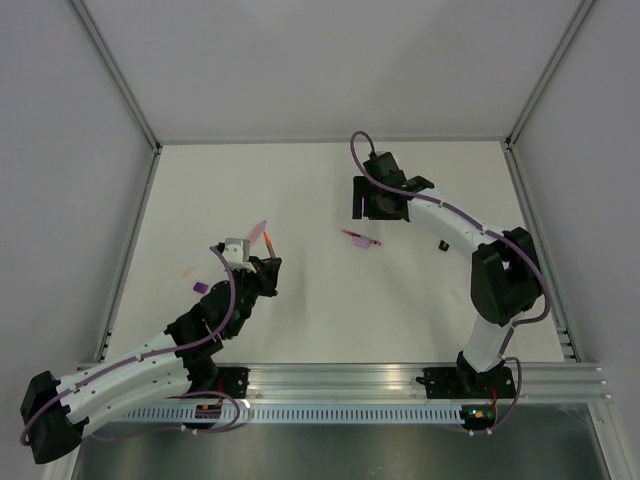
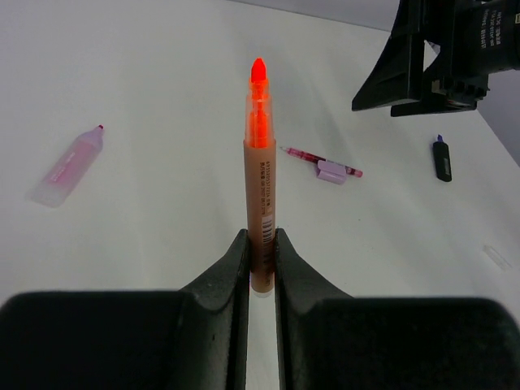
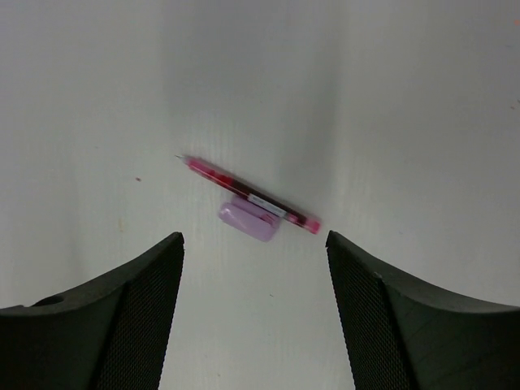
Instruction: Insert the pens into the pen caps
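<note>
Left gripper (image 2: 260, 242) is clamped on the orange pen (image 2: 260, 162), its two black fingers pressed against the lower end of the barrel, one on each side. From the left wrist camera the pen stands straight out from the jaws, its bright orange-red tip bare and pointing away from the wrist. In the top view this pen sits left of the middle of the white table (image 1: 330, 330).

Right gripper (image 3: 253, 262) hangs with its jaws wide apart and nothing between them. Beneath it on the table lies a thin pink pen (image 3: 248, 193), flat and slanted, with a lilac cap (image 3: 250, 221) lying against its side near the middle of the barrel; neither touches the fingers.

A pale pink marker (image 2: 69, 166) lies flat on the table to the left of the orange pen. A black pen (image 2: 441, 158) with a purple end lies on the right part of the table, near the right arm. A small orange cap (image 1: 186, 271) and a purple cap (image 1: 201, 287) rest on the table close together, to the left of the left gripper
</note>
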You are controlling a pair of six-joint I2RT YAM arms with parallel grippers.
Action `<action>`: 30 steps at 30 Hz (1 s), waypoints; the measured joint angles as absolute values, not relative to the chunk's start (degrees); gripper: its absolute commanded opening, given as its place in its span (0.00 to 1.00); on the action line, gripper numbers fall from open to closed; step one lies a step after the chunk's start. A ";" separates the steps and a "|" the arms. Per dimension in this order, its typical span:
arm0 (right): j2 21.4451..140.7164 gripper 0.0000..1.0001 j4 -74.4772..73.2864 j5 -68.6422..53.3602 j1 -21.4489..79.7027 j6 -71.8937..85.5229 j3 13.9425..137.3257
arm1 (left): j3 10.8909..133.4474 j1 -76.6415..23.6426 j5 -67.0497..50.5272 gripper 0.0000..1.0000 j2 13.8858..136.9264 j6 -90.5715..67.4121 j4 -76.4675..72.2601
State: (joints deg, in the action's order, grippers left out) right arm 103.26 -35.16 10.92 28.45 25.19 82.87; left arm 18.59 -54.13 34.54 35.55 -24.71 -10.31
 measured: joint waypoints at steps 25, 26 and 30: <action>98.61 0.74 -16.21 5.56 30.15 14.09 74.67 | 22.13 -54.13 33.89 0.02 31.31 -28.21 -5.15; 98.50 0.74 -14.79 4.62 30.15 14.13 73.49 | 22.13 -54.13 33.91 0.02 31.09 -28.47 -4.73; 96.95 0.76 -8.62 1.10 30.26 14.31 66.48 | 22.13 -54.13 33.95 0.02 31.07 -29.17 -4.23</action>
